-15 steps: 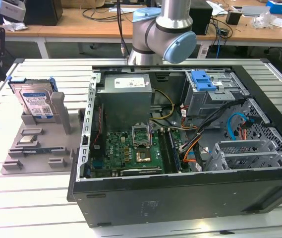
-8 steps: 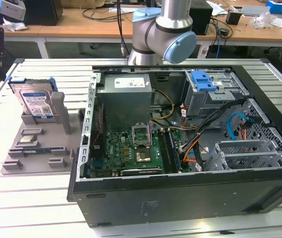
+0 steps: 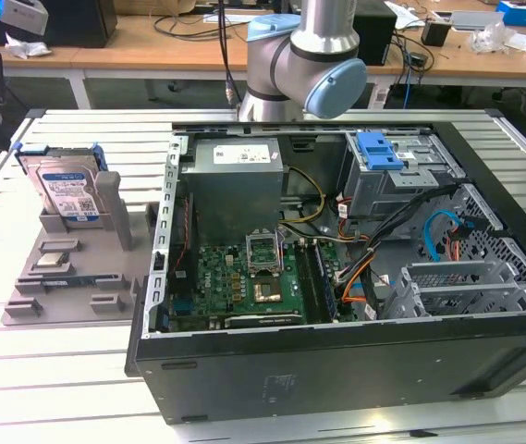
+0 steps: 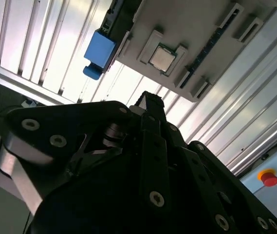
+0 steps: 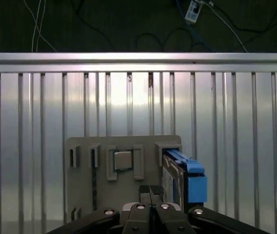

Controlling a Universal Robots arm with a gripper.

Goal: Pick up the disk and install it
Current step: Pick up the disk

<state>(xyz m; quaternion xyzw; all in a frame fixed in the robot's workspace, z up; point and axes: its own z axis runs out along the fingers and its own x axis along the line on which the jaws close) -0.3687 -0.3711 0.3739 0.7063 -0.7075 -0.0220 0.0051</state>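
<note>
**Gripper and disk, near to far.** The gripper [image 5: 150, 190] has its two black fingertips pressed together with nothing between them. It hangs above the slatted aluminium table [image 5: 31, 122], clear of every object.

Just beyond the fingertips lies the grey fixture tray [image 5: 80, 178]. Its central pocket holds a small square silver chip [image 5: 123, 160].

The disk [image 5: 183, 176] stands in the slot just beside that pocket, on the side away from the tray's narrow slots. It therefore sits off the fingertip line rather than on it, and its upper edge runs roughly along the table slats.

In the exterior view the disk [image 3: 64, 190] appears to rest on a short end, with its long axis near upright and leaning slightly. Its label faces the camera. It stands to the exterior view's left of the open computer case [image 3: 336, 361], apart from it. Farther off, a blue bracket [image 3: 379, 151] tops the case's drive cage.

**Hidden or cut off:**
- The disk's lower end is behind the gripper links in the first wrist view.
- Its label shows only in part, at a steep angle, in the first wrist view and is turned away in the second.
- The second wrist view gives little of it beyond one end of the blue carrier [image 4: 99, 51].
</note>
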